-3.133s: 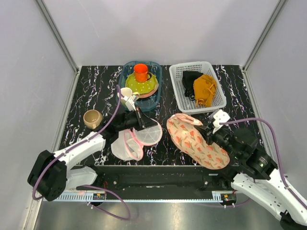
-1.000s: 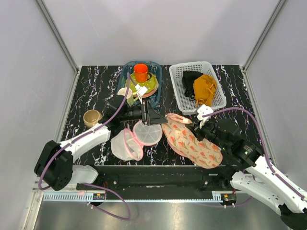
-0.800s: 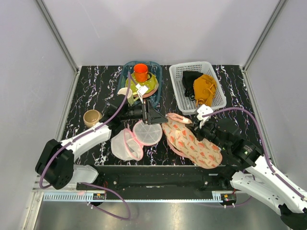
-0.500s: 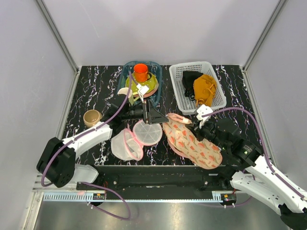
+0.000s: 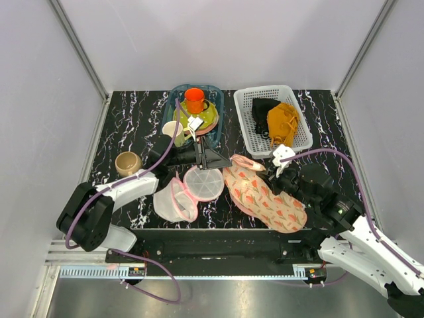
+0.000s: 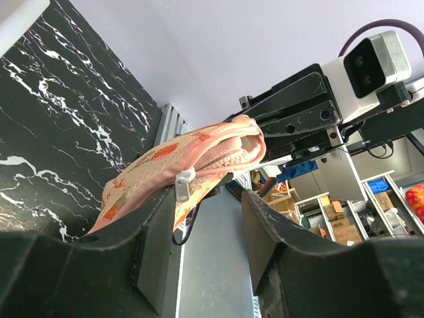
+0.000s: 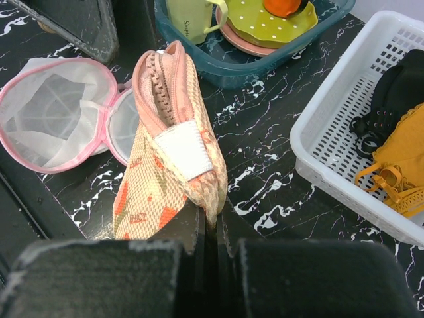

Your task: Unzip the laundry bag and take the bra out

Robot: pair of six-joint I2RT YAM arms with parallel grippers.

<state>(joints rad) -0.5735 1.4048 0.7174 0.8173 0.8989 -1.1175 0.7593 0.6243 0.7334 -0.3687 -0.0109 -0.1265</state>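
Two weak links show: the left gripper (image 6: 202,218) is partly open with the small white zip pull (image 6: 182,180) between its jaws and could close on fabric instead, while the right gripper (image 7: 211,228), clamped on a thin fold of the laundry bag (image 5: 265,195) on the table (image 5: 132,119), might slip once the zip drags; the bra is out of sight, probably inside
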